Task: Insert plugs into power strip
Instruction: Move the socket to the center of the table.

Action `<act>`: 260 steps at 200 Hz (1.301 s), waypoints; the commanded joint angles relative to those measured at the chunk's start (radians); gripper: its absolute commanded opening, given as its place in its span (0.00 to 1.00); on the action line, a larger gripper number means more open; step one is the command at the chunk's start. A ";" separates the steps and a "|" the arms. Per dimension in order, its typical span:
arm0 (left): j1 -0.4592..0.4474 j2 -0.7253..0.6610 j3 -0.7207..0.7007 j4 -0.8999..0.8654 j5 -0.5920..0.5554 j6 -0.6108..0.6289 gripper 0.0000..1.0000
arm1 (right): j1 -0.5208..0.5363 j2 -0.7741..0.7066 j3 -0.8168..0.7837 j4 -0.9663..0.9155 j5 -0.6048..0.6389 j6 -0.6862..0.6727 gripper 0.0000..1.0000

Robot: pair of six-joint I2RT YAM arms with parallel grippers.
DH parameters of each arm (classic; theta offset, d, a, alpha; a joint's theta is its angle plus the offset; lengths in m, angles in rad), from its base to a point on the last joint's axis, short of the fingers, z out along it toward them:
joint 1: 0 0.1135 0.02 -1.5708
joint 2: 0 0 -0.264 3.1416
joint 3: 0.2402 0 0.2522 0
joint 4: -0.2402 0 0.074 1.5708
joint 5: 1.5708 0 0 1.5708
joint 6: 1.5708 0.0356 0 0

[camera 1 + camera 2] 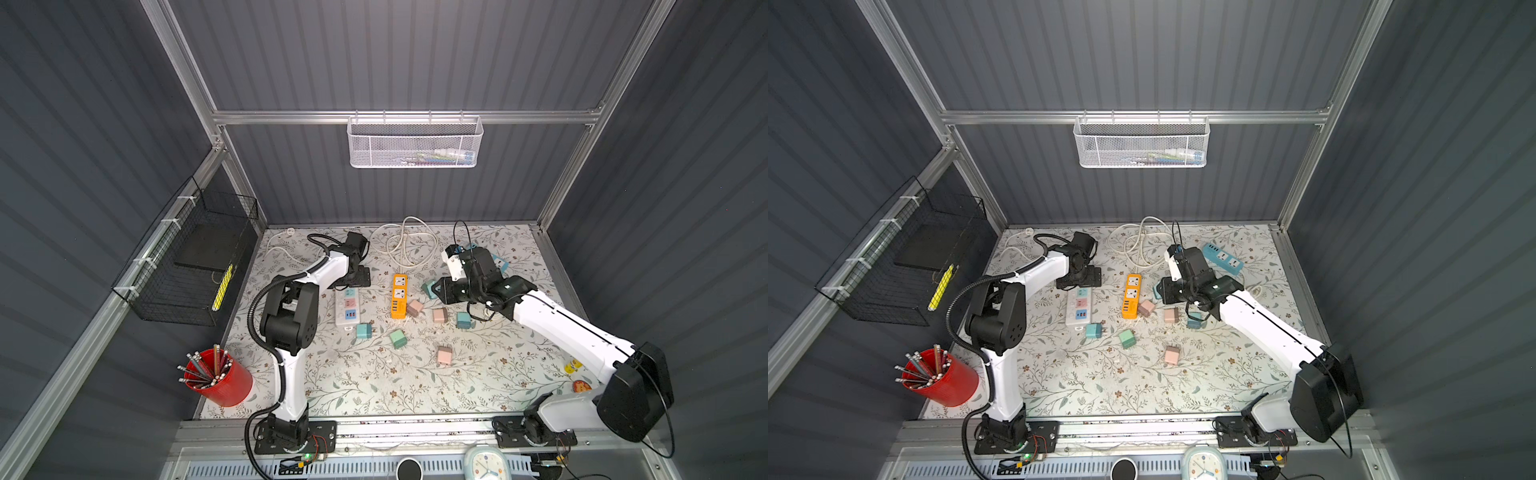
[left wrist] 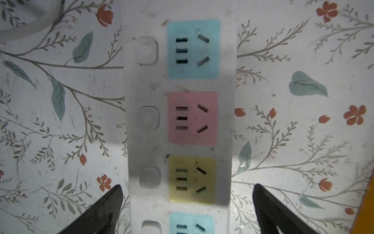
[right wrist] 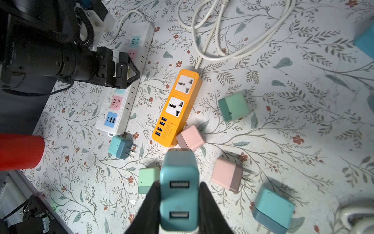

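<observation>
The plugs [image 3: 226,174] are small blocks of smooth plastic with rounded corners and short metal pins, in teal, pink and mint green. One teal plug [image 3: 179,194] is clamped between the black fingers of the right tool [image 3: 179,188], with its two flat slots facing the wrist camera. The others lie loose on the bench [image 3: 283,121], which has a leaf and flower print. One pink plug [image 3: 191,137] touches the end of the orange power strip [image 3: 178,107]. That strip has two white sockets, four blue slots and tiny writing on its side (it looks like S-04, the rest is too small to read). The left tool [image 2: 187,187] is spread wide, one finger on each side of the white power strip [image 2: 226,113], by its yellow square. That strip is long and flat, with blue, pink and yellow socket squares and a round-cornered button beside each.
</observation>
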 commanded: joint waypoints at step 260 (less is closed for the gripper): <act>-0.051 -0.376 -0.627 0.167 0.082 -0.168 0.69 | 0.008 -0.029 0.006 0.002 -0.001 -0.007 0.13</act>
